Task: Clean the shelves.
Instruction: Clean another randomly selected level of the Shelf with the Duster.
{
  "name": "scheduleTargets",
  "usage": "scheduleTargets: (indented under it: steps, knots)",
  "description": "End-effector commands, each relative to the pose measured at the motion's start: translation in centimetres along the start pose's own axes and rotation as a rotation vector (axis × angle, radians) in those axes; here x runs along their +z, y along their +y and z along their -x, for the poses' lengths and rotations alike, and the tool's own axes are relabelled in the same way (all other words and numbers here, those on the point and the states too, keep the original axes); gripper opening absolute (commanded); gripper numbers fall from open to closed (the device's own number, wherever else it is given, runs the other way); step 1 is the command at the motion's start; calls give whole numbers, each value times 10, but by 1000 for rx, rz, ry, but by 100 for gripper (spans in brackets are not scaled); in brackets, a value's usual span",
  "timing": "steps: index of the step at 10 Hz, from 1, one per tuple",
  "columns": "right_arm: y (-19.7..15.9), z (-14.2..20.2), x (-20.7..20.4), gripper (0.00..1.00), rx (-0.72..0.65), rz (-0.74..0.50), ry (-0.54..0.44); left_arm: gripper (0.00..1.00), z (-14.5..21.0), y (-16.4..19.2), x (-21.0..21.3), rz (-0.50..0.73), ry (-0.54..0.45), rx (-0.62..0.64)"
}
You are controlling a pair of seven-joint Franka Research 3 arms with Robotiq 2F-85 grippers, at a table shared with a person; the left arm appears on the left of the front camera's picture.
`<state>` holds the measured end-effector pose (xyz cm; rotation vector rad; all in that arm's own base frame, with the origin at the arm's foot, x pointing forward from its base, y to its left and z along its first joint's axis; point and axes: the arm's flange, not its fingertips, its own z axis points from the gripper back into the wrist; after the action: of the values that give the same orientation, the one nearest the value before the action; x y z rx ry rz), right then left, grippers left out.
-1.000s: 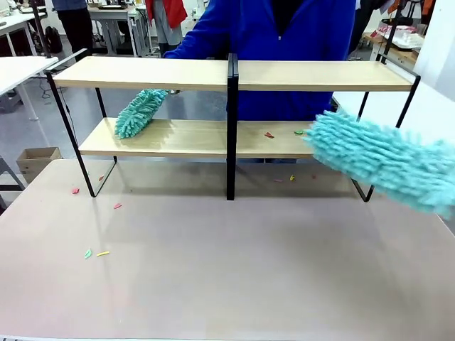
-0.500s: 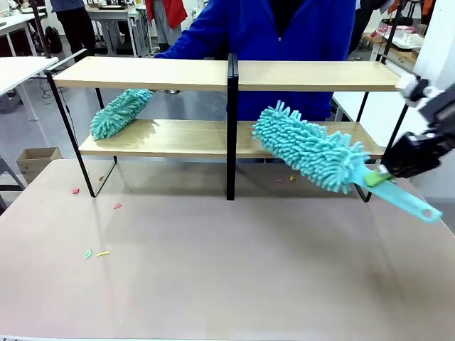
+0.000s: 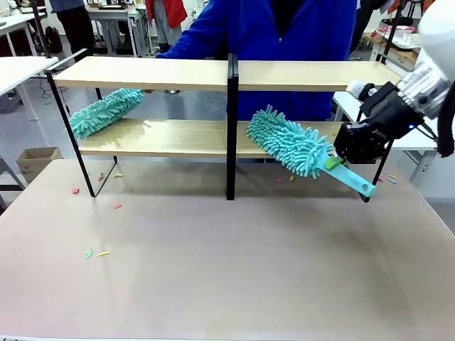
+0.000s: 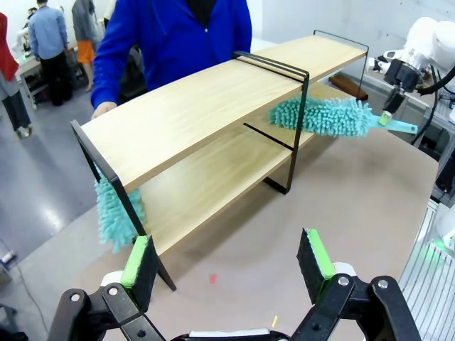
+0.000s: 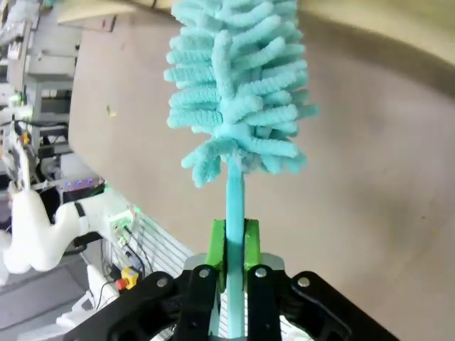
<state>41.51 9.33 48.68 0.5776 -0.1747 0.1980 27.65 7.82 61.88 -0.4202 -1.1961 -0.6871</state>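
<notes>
By the shelves [image 3: 178, 138], our right pincer [image 3: 333, 163] clamps a teal duster [image 3: 288, 142] by its handle; we see our left pincer [image 4: 226, 257] wide, empty.

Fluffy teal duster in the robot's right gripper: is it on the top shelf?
No, the fluffy teal duster in the right gripper reaches the lower pale wooden board.

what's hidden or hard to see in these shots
- front view: the handle of the person's duster, behind the upper shelf.
- left wrist view: most of that duster, behind the upper shelf.
- right wrist view: the tip of the robot's duster, cut off by the top edge.
</notes>
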Motion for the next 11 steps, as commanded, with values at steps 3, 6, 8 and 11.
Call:
scheduleTargets:
  steps: [3,6,8,11]
  knots:
    - [6,10,38,0,-218,171,-55,100,0,0,0,6,-7,-4]
    - [2,33,55,0,-406,317,-91,100,0,0,0,6,-7,-4]
    - [11,44,65,0,-433,511,-273,100,0,0,0,6,-7,-4]
    - [25,57,61,0,-331,633,-302,100,0,0,0,6,-7,-4]
